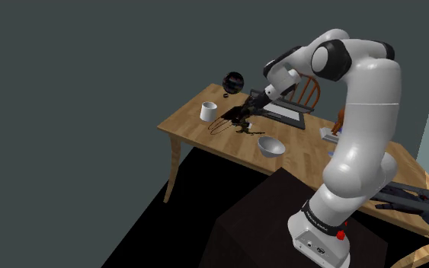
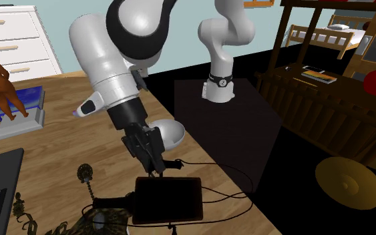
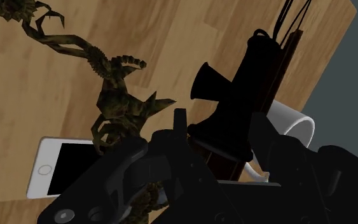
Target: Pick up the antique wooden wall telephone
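Counter (image 1: 187, 123) space is my first worry: the antique wall telephone (image 3: 254, 89) lies flat on the wood close to the edge, as the second exterior view shows, so a sideways nudge could push it toward the drop. The arm (image 1: 357, 129) reaches far out over the counter and comes down at a steep slant; if I press lower, I judge the pincer (image 2: 154, 168) may jam against the flat dark case rather than slip around it.

The pincer is open, its fingers (image 3: 171, 149) standing apart on either side of the telephone's lower part, below the flared mouthpiece. Black on black, I cannot make out any gap or contact, so a close could catch only the mouthpiece stem and let the heavy case swing or drop on the lift.

The white mug (image 3: 293, 119) sits just beside the telephone and could be knocked by the far finger. Loose cords (image 2: 226, 188) loop toward the counter's edge; I expect them to drag or snag as the telephone rises. The white smartphone (image 3: 44, 167) and the spiky lizard-like figure (image 3: 117, 95) lie near the other finger and could be swept along.
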